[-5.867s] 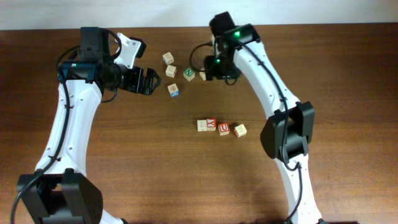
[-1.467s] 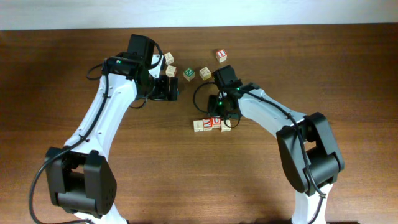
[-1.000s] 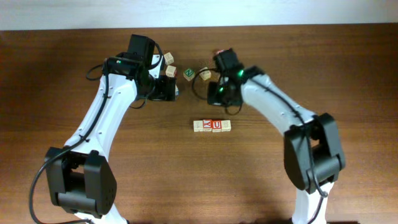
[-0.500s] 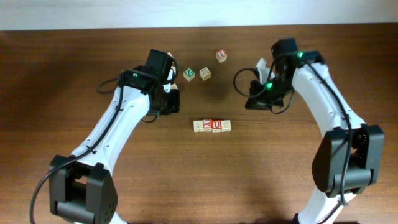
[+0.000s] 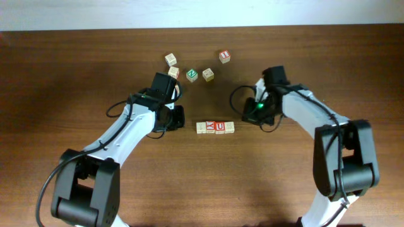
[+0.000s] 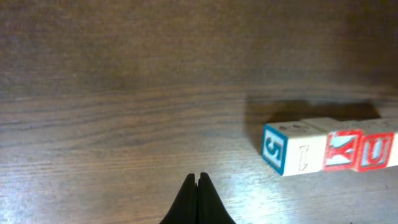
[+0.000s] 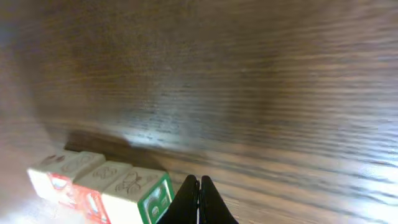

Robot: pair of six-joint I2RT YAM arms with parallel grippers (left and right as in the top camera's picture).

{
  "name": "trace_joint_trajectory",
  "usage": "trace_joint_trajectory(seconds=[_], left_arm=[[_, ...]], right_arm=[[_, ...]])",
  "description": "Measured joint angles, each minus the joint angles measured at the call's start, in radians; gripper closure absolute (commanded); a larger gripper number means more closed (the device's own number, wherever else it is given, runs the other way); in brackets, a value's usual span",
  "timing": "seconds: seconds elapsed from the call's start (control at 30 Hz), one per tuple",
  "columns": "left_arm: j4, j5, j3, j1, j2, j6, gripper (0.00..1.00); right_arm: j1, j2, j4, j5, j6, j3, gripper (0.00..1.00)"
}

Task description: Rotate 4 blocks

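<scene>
Blocks (image 5: 215,127): four touching in one row. Left gripper (image 6: 198,182) near the row's left end, tips pressed together, empty. Right gripper (image 7: 199,182) near its right end, same. Best pushed on opposite ends, slowly and evenly, so the row likely pivots unbroken.

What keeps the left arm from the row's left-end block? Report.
Likely nothing, so yes: bare table lies between the shut left pincer and the left-end block; it can stay shut.

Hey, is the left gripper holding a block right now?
No, the left gripper is shut on nothing, and the blocks sit in a row on the table apart from it.
</scene>
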Motion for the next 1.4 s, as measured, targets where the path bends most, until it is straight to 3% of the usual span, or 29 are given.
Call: trace_joint_trajectory(seconds=[0.4,0.53,0.67,0.83,1.4], left_arm=[[0.0,-0.024,-0.014,0.0,0.0,0.037,1.0],[0.018,-0.015,-0.015,0.0,0.0,0.163,0.98],[0.087,0.119,-0.016,0.022,0.0,0.322,1.0],[0.133,0.249,-0.016,0.027,0.077,0.3,1.0],[0.134,0.269,-0.04,0.027,0.105,0.162,1.0]], right_arm=[[0.171,0.0,0.02,0.082,0.138,-0.011,0.96],[0.163,0.0,0.013,0.071,0.145,-0.011,0.96],[0.026,0.0,0.009,-0.11,0.014,-0.013,0.95],[0.021,0.0,0.139,-0.21,-0.047,-0.111,0.96],[0.021,0.0,0.177,-0.245,-0.048,-0.138,0.95]])
